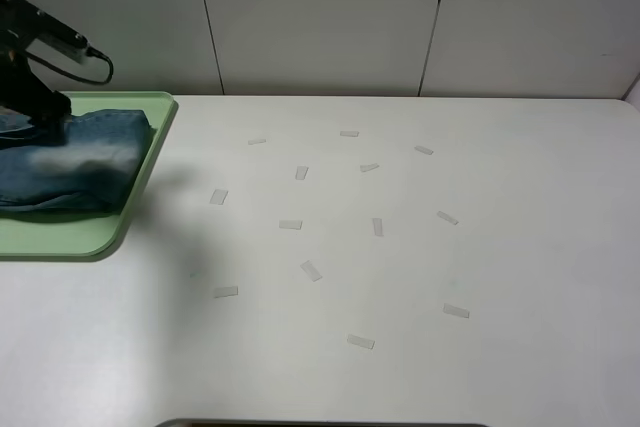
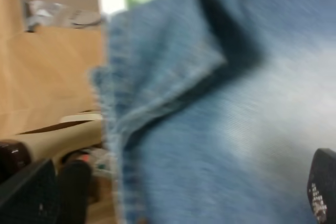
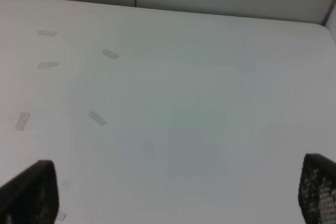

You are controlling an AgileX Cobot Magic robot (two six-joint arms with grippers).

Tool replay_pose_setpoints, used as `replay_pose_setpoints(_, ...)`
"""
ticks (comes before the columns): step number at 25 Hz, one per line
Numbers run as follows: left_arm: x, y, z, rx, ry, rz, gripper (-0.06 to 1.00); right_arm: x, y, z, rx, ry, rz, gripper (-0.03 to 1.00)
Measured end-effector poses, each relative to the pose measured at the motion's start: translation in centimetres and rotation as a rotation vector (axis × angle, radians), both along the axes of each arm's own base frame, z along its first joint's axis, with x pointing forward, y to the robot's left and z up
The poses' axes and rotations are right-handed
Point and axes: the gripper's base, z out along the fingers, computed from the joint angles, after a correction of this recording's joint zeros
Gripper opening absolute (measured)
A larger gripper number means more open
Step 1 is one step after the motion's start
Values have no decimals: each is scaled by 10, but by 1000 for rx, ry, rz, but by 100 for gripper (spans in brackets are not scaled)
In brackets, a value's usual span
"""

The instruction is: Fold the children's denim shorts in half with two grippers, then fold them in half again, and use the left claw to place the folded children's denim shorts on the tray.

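Left wrist view: I'm seeing the left claw [image 2: 321,192] spread wide, released, just over the children's denim shorts [image 2: 226,129] | shorts are lying folded on the tray [image 1: 95,237] | I'm advising lifting straight up, not snagging denim | right gripper [image 3: 173,195] hanging open, grasping nothing | no readable writing anywhere

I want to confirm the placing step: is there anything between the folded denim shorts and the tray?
Nothing visible. The folded denim shorts already lie on the tray, with the left hand directly over them.
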Motion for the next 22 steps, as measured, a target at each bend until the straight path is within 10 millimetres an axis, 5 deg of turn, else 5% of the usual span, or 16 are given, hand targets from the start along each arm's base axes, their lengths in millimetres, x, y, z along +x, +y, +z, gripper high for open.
replay_pose_setpoints(7,-21,-9,-38,-124,3,-82,91,0,0,0,0,0,0,69)
replay_pose_setpoints(22,-18,41,-31,-15,-97,-47,86,0,0,0,0,0,0,69)
